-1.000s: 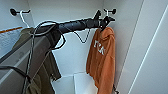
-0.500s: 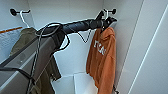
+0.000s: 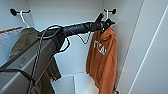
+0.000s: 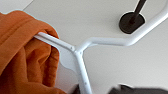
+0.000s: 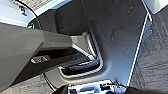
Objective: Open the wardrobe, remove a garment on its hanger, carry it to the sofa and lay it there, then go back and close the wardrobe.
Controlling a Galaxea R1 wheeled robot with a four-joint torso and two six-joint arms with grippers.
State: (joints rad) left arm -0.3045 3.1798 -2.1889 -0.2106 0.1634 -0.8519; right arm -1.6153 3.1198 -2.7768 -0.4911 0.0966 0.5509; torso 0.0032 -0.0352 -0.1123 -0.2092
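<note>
Orange hoodie [image 3: 102,60] is hanging inside the open wardrobe [image 3: 75,20], on its white hanger [image 3: 107,13] hooked over a black wall peg [image 3: 113,11] on the right side. Left pincer [image 3: 104,22] is right up at the hanger's neck, just above the hoodie's collar; can't tell if it's clamped or apart. Olive jacket [image 3: 27,42] hangs well apart on the other side. Up close, the hanger arm [image 4: 57,43] runs into the orange fabric.

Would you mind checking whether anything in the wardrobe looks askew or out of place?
Nothing stands out. The orange hoodie hangs on its white hanger from a wall peg, and the olive jacket hangs likewise opposite.
</note>
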